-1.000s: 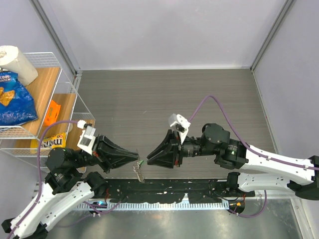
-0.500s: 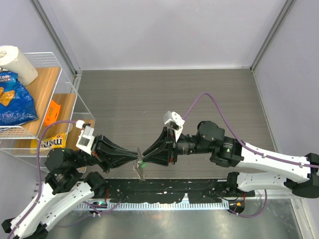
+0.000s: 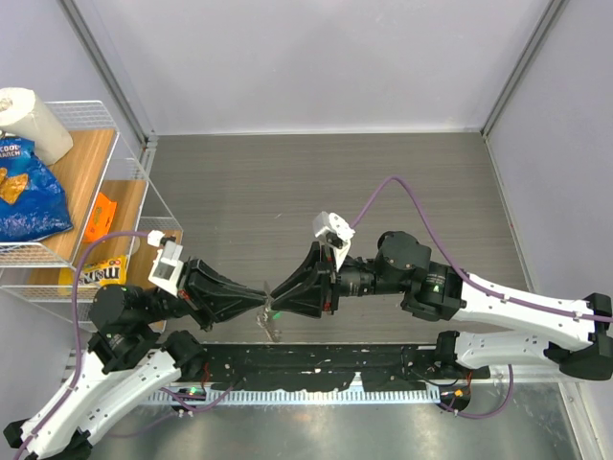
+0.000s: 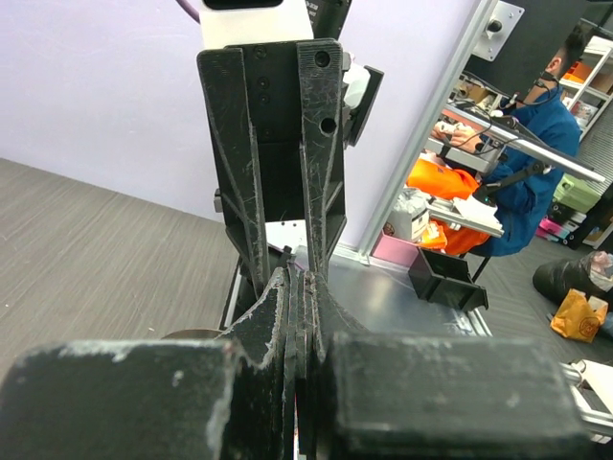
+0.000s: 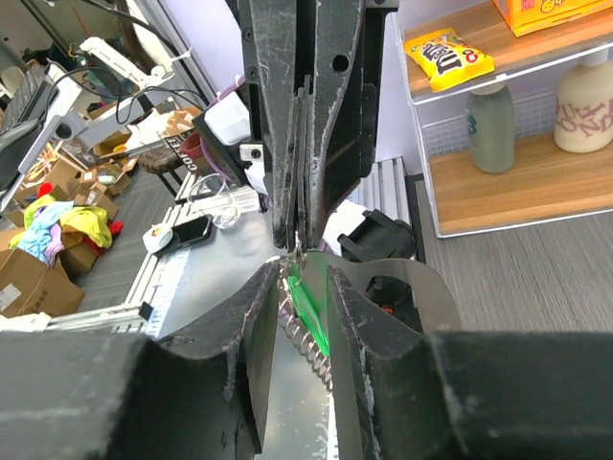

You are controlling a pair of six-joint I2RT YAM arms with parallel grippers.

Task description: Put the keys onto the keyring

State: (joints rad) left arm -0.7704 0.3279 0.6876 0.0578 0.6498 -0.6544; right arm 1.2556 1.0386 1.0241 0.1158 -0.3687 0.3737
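My left gripper point(image 3: 262, 300) is shut, pinching the thin silver keyring at its tips point(image 5: 300, 240). A key with a green plastic head point(image 5: 308, 307) and a short silver chain point(image 5: 308, 347) hang from that ring, just above the table's near edge point(image 3: 271, 312). My right gripper point(image 3: 275, 298) meets the left one tip to tip. Its jaws stand a little apart, one on each side of the green key, with a gap showing beside it. In the left wrist view my own shut fingertips point(image 4: 300, 278) hide the ring, and the right gripper point(image 4: 284, 264) fills the view ahead.
A wire shelf point(image 3: 134, 201) at the left holds a blue chip bag point(image 3: 29, 192), a paper roll point(image 3: 34, 120), an orange packet point(image 3: 99, 218) and a yellow candy bag point(image 3: 96, 273). A black rail point(image 3: 316, 359) runs along the near edge under both grippers.
The right arm has moved left until its tips meet the left gripper, and its jaws now straddle the green key. The left arm has held still.
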